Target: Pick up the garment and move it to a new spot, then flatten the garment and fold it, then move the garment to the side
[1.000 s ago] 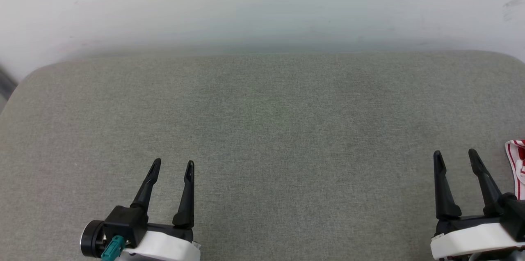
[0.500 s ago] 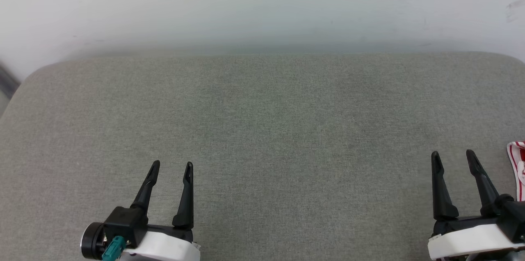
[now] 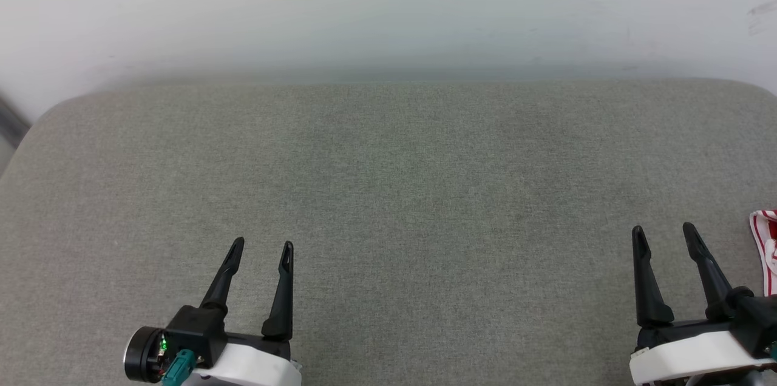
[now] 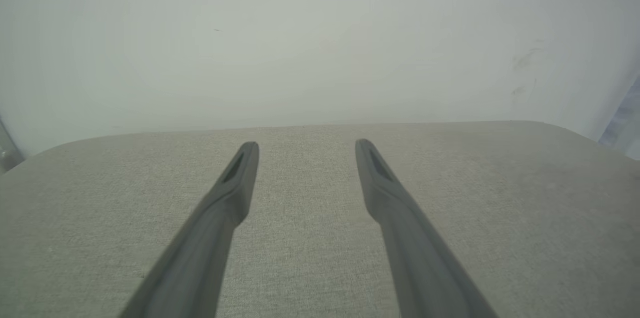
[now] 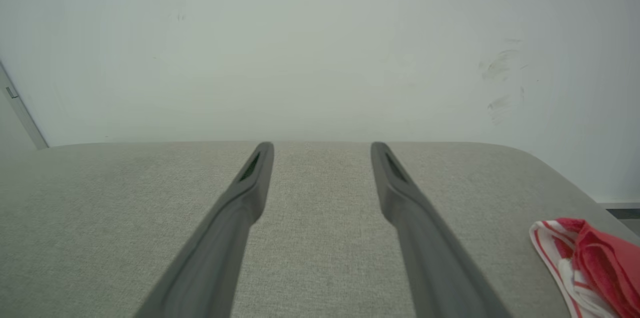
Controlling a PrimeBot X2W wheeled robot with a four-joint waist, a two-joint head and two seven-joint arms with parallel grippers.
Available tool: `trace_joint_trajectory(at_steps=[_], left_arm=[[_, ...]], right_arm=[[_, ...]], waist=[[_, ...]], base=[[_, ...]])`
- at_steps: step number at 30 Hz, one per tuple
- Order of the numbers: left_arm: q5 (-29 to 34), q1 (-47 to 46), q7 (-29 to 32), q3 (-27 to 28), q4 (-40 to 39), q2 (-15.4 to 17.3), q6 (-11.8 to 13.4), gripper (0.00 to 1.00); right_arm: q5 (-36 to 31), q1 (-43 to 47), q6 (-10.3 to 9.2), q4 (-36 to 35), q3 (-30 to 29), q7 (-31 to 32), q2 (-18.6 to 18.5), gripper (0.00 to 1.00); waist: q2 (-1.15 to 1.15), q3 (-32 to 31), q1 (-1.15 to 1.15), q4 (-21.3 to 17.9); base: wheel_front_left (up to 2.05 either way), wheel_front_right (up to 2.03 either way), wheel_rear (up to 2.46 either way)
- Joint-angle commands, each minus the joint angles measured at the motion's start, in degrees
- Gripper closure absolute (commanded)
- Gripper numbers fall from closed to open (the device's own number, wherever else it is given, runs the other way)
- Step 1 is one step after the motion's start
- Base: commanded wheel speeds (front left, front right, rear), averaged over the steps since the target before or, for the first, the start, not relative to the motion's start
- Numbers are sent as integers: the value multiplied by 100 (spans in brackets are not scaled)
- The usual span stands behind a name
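Recording left gripper (image 3: 264,243) hovering low over the grey cushion (image 3: 394,179), spread wide and gripping nothing. Recording right gripper (image 3: 661,228) likewise spread wide and carrying nothing, sitting near the cushion's right end.

Locating the garment (image 5: 595,258) at the far right of the cushion, just beside the right gripper but touching neither finger. Seeing only a small part of it: red cloth with red-and-white striped trim, layered or bunched, cut off by the frame edge in both the head view and the right wrist view. Not being able to tell whether folded neatly or lying crumpled, with lettering and number out of sight. Finding the middle of the cushion bare, backed by a white wall (image 3: 388,3).

Judging progress: fitting two stages equally. Either looking at a garment waiting at the side for pickup, with moving, flattening and folding all ahead, or looking at a folded garment already set aside, with nothing left to do. Withholding a verdict pending a fuller view of the cloth.
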Motion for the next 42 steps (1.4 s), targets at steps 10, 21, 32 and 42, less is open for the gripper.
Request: trace_joint_trajectory(at_steps=[10,21,32,42], left_arm=[[-212,80,34,27,48,-1,-3,100],[-1660,-56,313,117,194,69,-28,100],[-2799,-177,541,198,344,113,-58,100],[-3875,-282,772,289,451,143,-87,100]], right_arm=[[93,70,0,201,36,31,19,100],[1488,-83,0,361,5,348,23,100],[2595,-210,-1,492,-23,603,29,100],[3650,-325,-1,618,-52,850,38,100]], waist=[[0,-4,0,-2],[0,-29,0,-6],[0,-52,0,-9],[0,-76,0,-12]], base=[[0,0,0],[0,0,0],[0,0,0],[0,0,0]])
